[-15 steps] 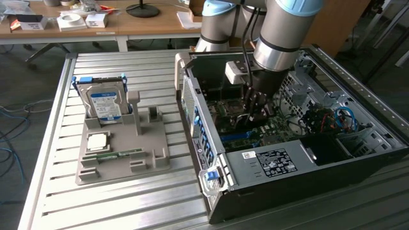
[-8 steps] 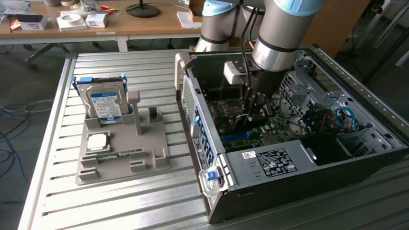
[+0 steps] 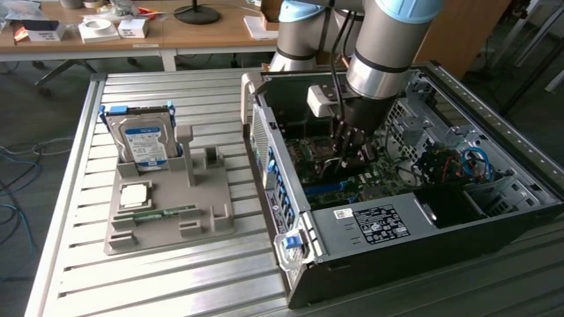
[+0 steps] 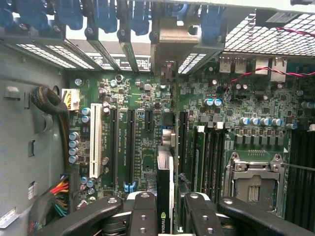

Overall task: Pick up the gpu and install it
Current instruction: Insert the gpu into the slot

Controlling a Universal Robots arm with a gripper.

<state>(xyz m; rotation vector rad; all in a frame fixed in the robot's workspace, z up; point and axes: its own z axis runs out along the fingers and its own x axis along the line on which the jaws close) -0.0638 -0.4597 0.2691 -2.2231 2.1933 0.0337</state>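
Grey plastic holder [image 3: 216,198] sits at the exterior view's left on the slatted table [image 3: 176,277]. It carries the silver hard drive [image 3: 145,142] upright and the green memory stick [image 3: 163,212] standing on its long edge. I see no card in it.

Moving right, the open computer case [image 3: 397,264] lies on its side, and the arm reaches down into it.

In the wrist view, the tool [image 4: 170,219] grips the gpu [image 4: 165,187] on edge between its black fingers [image 4: 142,216]. The card hangs over the green motherboard [image 4: 133,98], in line with the long slots. I cannot tell whether it is seated.

In my judgement, the insertion calls for a card square to its slot, its bracket end matched to the rear opening, and straight, even pressure without tilt.
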